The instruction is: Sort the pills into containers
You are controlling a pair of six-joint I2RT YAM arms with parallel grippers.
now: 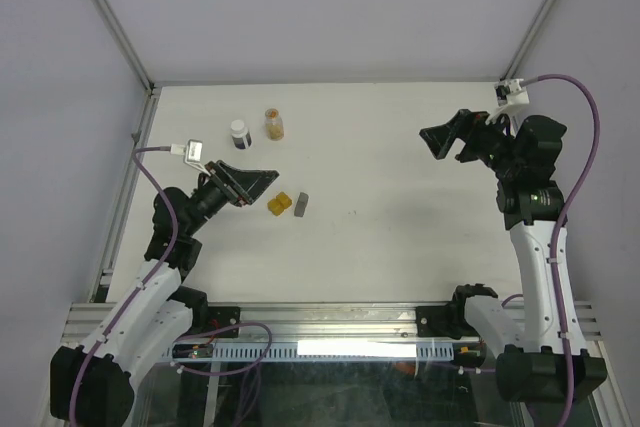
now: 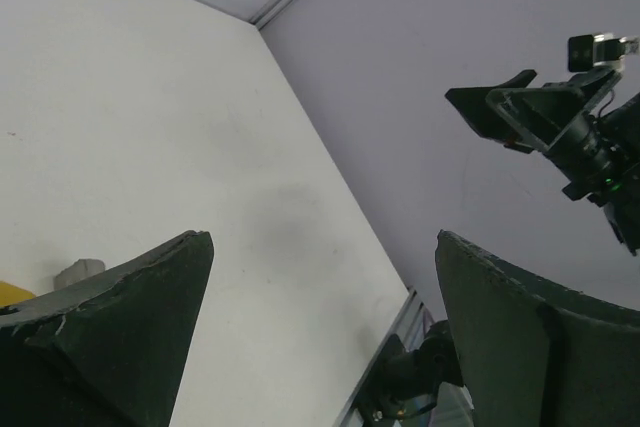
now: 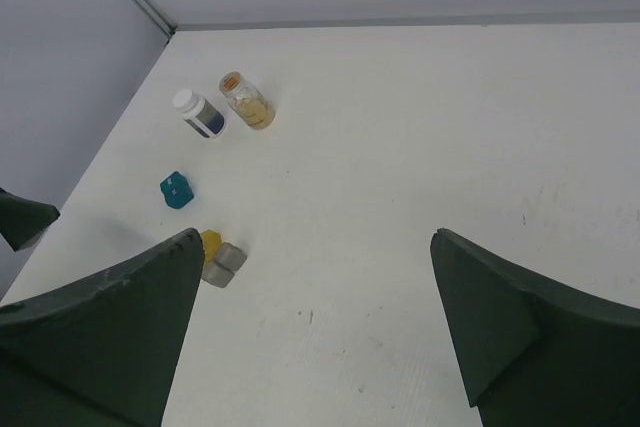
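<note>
Pincer state, both arms: you have the left pincer (image 1: 262, 185) spread wide with no object between its fingers. The right pincer (image 1: 443, 140) is spread just as wide and holds nothing either.

Left pincer: it points across the table (image 1: 400, 247) toward the right pincer, which shows in the left wrist view.
- The amber container (image 1: 279, 204) lies just off its fingertips, on the side nearer the arm bases.
- The gray container (image 1: 302, 204) sits just beyond the amber one, farther from the pincer.
- From above you see a thin gap between the two. From the right wrist they look to touch, so contact is not settled.
- In the left wrist view only an edge of each shows, past one finger (image 2: 120, 347).

Teal container (image 3: 176, 190): you find it only in the right wrist view. It lies apart from the amber and gray pair, near the left pincer's tip. From above it is hidden, with the left pincer over that spot.

Bottles: a white-capped bottle (image 1: 239, 132) and a clear vial (image 1: 274, 124) with yellowish contents stand side by side. They are beyond the left pincer, on the side away from the arm bases, and apart from it. Single pills are too small to make out.

Right pincer: it is well apart from all three containers and both bottles, facing them across bare table. In its own view they lie ahead and to the left.
</note>
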